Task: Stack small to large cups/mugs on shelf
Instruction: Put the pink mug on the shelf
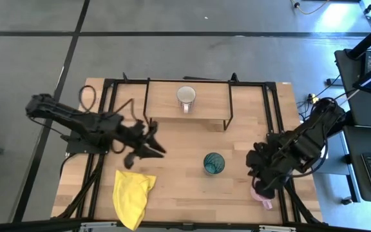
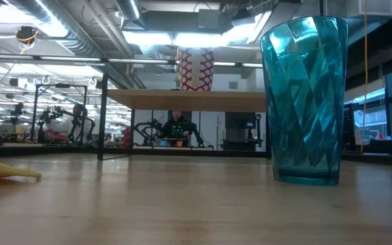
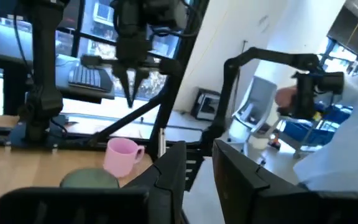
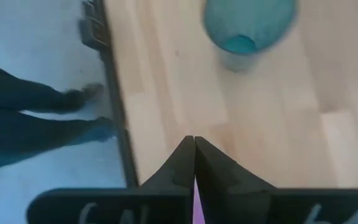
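The right hand (image 1: 263,187) looks pinched shut above the pink handled mug (image 1: 261,196) at the tabletop's (image 1: 179,183) 4 o'clock corner. A thin rim grip like that could easily slip. The left hand (image 1: 152,145) hangs slightly apart at 9 o'clock, the white patterned mug (image 1: 185,96) sits on the light-wood shelf (image 1: 208,106), and the ribbed teal glass cup (image 1: 213,163) stands mid-tabletop.

I see the pink mug (image 3: 122,156) upright on the table (image 3: 23,168), directly under the right gripper (image 3: 131,93), whose fingers meet at a point above it.

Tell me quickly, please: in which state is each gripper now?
Left gripper: open, holding nothing.
Right gripper: shut, holding nothing, above the pink mug.
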